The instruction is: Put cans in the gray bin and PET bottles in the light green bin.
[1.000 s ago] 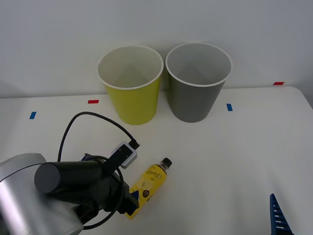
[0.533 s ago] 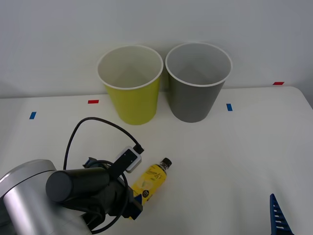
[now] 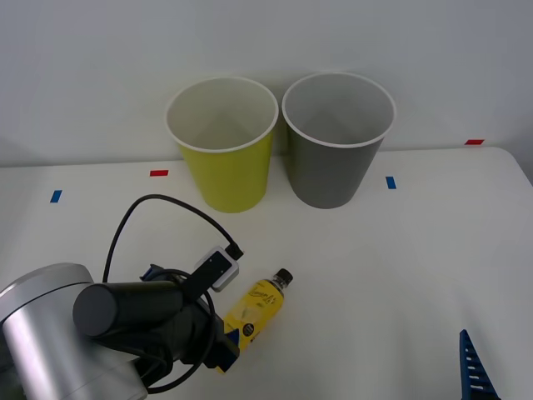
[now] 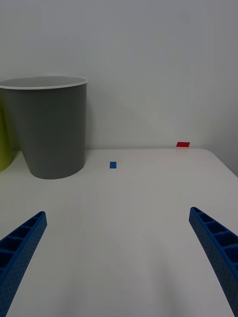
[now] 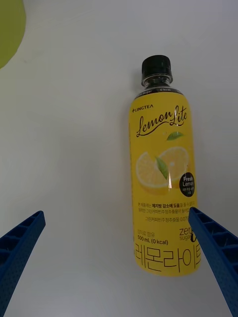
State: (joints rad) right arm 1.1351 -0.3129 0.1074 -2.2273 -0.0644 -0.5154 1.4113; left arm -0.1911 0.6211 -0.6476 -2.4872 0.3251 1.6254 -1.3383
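PET bottle point(image 5: 162, 173) labelled "Lemon Lite", lying flat on the bench point(image 3: 400, 267), black cap toward the bins, left pincer point(image 5: 116, 257) spread wide over it, right pincer point(image 4: 116, 257) wide

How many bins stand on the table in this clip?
2. The light green bin stands at the back of the table on the robot's left, and the gray bin stands right beside it on the robot's right. Both are upright.
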